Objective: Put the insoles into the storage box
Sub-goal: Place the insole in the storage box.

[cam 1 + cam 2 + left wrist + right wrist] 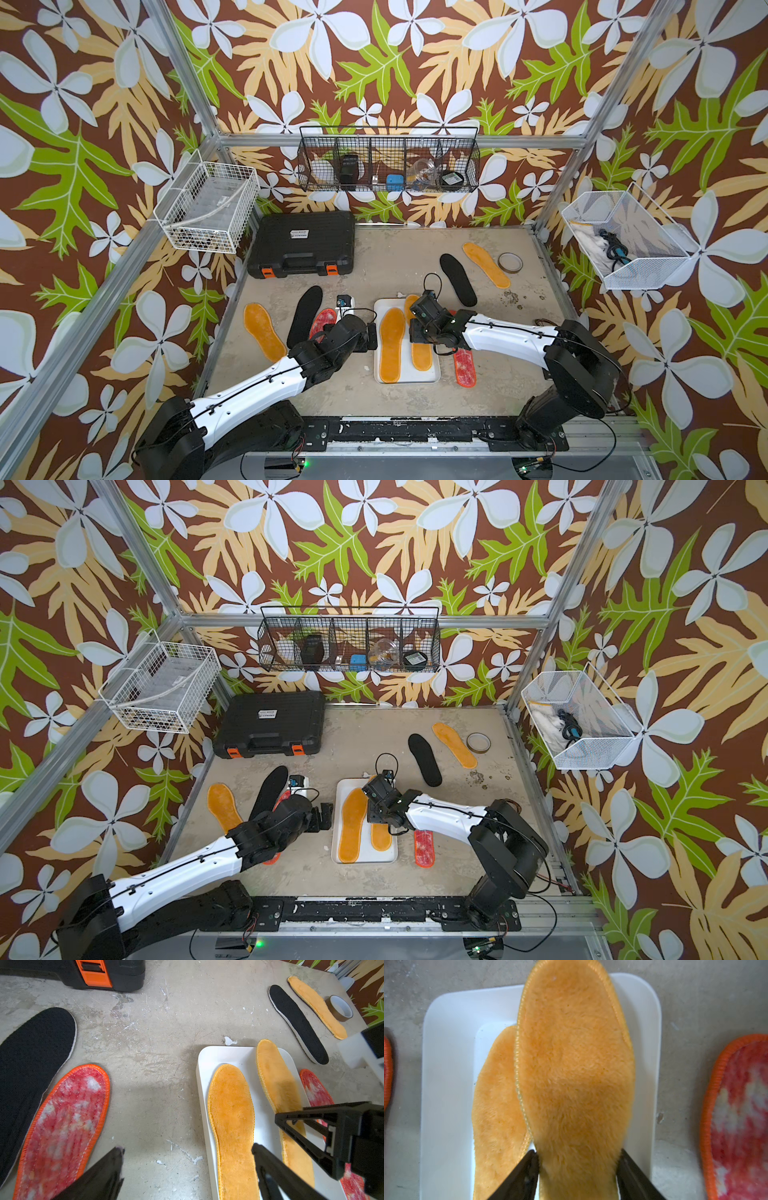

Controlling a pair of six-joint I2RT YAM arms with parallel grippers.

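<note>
So, Mia, how does it look?
Well, the table (374, 266) carries six loose insoles (264, 332). The storage box (446, 1084) holds one yellow insole (391, 345) lying flat, and a second yellow insole (571, 1064) lies alongside, its toe poking over the far rim.
And the jaws?
The right jaws straddle its middle, touching fuzz on both sides. Pinching or merely flanking, I cannot tell. The left jaws are spread wide, empty, just beside the box.
What worries you?
I reckon the propped toe could slide out over the rim, or the fuzz could snag a jaw and get dragged along.
</note>
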